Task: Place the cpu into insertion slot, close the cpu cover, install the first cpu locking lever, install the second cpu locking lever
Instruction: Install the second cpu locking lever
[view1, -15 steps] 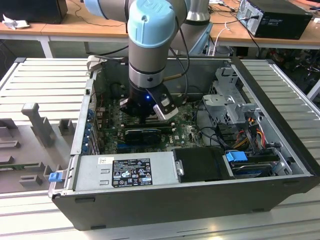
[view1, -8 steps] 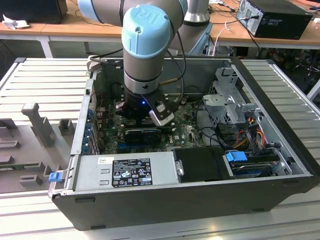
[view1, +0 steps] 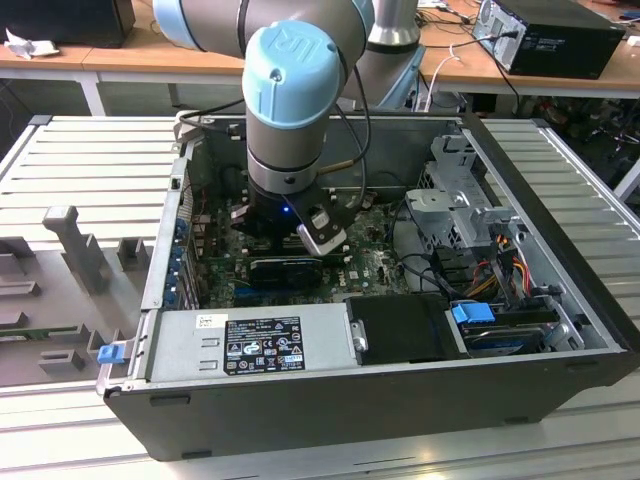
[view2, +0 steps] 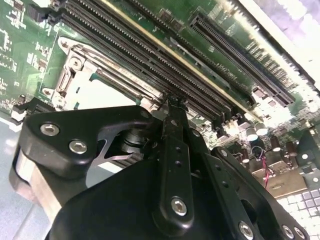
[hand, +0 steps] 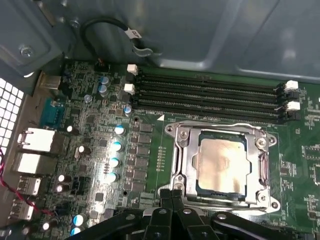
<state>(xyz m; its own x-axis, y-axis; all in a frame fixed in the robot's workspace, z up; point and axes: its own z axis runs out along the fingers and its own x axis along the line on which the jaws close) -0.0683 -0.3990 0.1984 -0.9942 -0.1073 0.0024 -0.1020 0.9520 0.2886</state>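
In the first wrist view the cpu lies flat in the insertion slot, its dull tan face showing through the cut-out of the cpu cover. The cover is down over it. Thin wire levers run along the cover's edges. My gripper is shut, fingertips pressed together with nothing seen between them, right at the socket's near edge. In the second wrist view one fingertip reaches the board beside the socket. In the exterior view the arm reaches down into the open computer case.
Black memory slots run beside the socket. Capacitors and rear ports stand to one side, with a looped black cable on the case wall. A power supply, a long black card and a drive cage crowd the case.
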